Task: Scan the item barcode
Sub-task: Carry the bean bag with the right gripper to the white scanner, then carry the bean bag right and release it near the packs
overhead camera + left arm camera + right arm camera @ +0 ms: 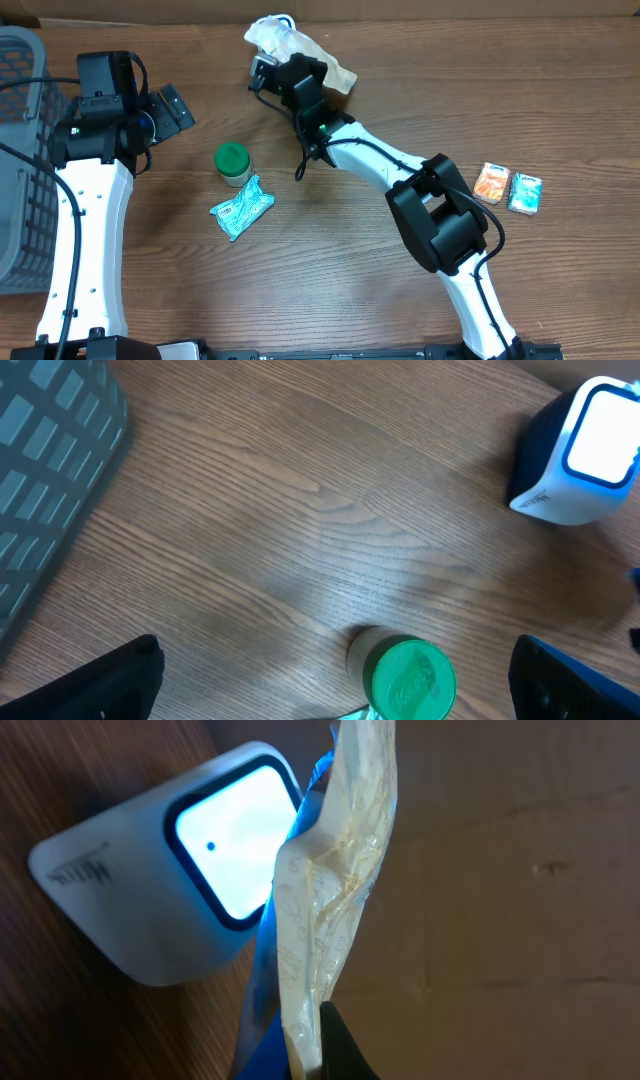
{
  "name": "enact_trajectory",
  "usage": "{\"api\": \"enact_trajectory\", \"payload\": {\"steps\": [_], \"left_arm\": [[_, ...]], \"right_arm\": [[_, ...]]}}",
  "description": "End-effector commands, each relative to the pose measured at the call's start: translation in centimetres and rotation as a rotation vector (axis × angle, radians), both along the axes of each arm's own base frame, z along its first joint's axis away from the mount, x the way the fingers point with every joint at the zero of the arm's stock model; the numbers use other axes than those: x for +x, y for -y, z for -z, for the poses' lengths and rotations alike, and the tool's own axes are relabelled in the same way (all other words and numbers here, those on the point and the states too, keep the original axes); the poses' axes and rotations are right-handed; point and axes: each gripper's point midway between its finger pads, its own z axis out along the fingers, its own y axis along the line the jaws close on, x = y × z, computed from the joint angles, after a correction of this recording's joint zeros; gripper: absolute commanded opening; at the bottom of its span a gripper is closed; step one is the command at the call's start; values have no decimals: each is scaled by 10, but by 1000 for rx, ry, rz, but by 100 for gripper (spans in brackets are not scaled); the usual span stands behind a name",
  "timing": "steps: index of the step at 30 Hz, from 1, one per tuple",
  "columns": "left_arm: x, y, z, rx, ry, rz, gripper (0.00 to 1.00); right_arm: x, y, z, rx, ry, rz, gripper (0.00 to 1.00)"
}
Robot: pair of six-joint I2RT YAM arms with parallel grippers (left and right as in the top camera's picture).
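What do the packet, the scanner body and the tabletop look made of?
The packet looks like thin yellowish plastic film: glossy, crinkled, translucent. The scanner seems smooth matte white plastic with rounded moulded edges. The tabletop shows brown wood grain; solid wood or laminate is unclear.

One scanner [580,460]; one green-lidded jar [232,160]; one basket [20,160]; one plastic bag [275,35]; one teal packet [241,207]; one orange packet [491,182]; one blue packet [524,192].
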Motion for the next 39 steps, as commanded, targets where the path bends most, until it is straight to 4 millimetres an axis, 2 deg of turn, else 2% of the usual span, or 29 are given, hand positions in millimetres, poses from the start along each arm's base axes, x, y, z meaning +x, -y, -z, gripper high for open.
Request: {"api": "enact_trajectory", "payload": {"steps": [1,6,15,17,19,23,28,30,32,35,39], "left_arm": [[1,-4,3,24,-12,11,99],[1,-4,3,24,-12,11,100],[1,-4,3,25,-12,10,100],[1,-4,3,24,-12,11,100],[1,-4,3,25,-12,10,100],[1,-4,3,24,-12,11,99],[1,-4,3,24,-12,11,100],[1,-4,3,25,-12,10,99],[1,-4,3,24,-12,11,100],[1,-4,3,25,-12,10,100],[1,-4,3,24,-12,11,99]], "right_arm": [[1,-3,-10,-35,28,2,4],[2,1,-14,-62,47,23,4],[4,4,-32,-41,103,61,4],[3,6,-43,-30,117,69,4],[1,9,-64,9,142,87,4],[-10,25,-123,171,184,152,4],[-40,72,-200,494,215,332,4],[-53,96,-219,567,204,393,4],[-66,123,-229,643,181,470,4],[-83,169,-222,734,113,615,4],[-106,232,-178,782,-29,864,4]]}}
